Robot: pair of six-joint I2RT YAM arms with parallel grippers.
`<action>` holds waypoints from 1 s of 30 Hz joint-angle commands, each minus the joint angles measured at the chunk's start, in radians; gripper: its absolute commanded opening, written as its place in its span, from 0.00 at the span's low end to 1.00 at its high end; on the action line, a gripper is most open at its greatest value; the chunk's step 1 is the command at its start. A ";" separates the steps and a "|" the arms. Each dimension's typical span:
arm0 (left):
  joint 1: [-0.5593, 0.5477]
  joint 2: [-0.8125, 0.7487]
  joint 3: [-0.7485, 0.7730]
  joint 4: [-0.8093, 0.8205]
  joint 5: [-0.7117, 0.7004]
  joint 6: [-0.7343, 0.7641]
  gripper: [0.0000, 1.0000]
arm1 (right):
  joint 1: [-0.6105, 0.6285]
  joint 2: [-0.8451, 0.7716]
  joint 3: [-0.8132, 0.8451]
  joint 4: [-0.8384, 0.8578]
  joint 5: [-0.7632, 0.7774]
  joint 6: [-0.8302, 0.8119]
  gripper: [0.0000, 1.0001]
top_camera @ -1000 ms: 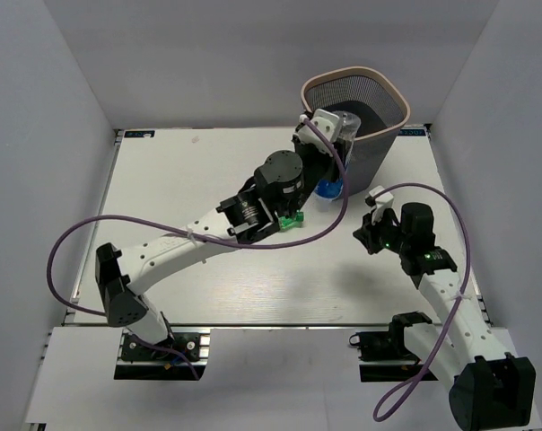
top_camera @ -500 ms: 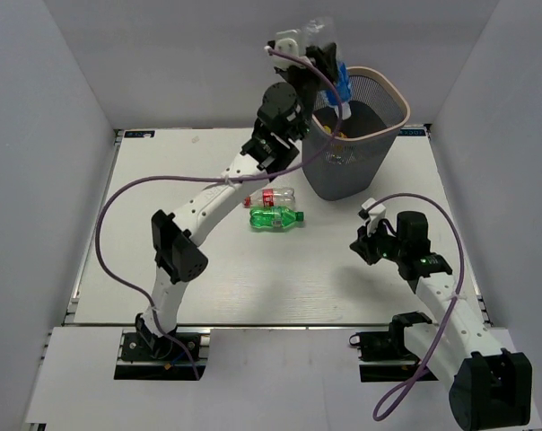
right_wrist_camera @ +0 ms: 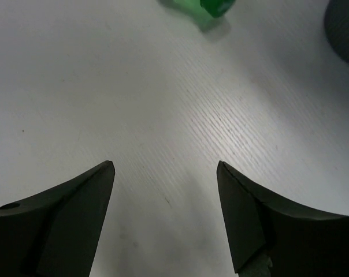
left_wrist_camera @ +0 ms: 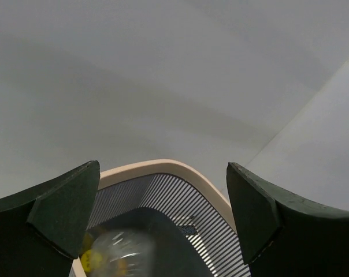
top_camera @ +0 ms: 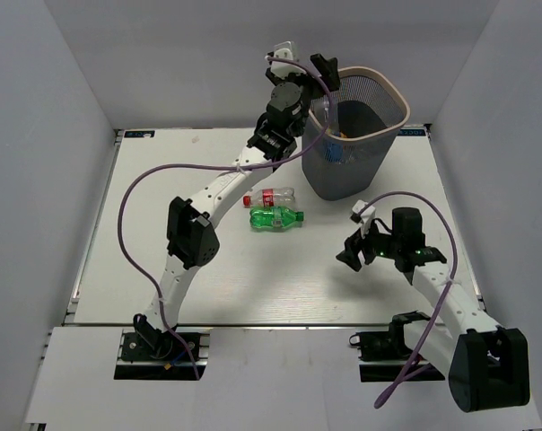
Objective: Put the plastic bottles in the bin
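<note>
The bin (top_camera: pixel 392 90), dark mesh with a beige-pink rim, stands at the back right of the table. My left gripper (top_camera: pixel 318 70) hangs open just above its left rim. Below it a clear plastic bottle (top_camera: pixel 328 115) is inside the bin, and in the left wrist view it is a blur (left_wrist_camera: pixel 114 254) under the open left gripper (left_wrist_camera: pixel 163 166), with the bin rim (left_wrist_camera: pixel 163 167) beyond. Two bottles lie on the table: a clear one with a red label (top_camera: pixel 269 197) and a green one (top_camera: pixel 275 217). My right gripper (top_camera: pixel 350 257) hovers open and holds nothing (right_wrist_camera: pixel 165 163); the green bottle (right_wrist_camera: pixel 200 6) lies far ahead of it.
The white table (top_camera: pixel 163 224) has grey walls on three sides. The left arm stretches diagonally over the table's middle to the bin. The bin's base (right_wrist_camera: pixel 345 26) shows at the top right of the right wrist view.
My left arm moved level over the bin's rim with a blue-labelled bottle, then opened and let it drop in. My right gripper opened and shifted slightly left.
</note>
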 commanded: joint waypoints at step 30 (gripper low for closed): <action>-0.012 -1.488 -1.589 -0.759 -0.041 -0.352 1.00 | 0.276 0.781 0.555 0.154 0.004 -0.570 0.85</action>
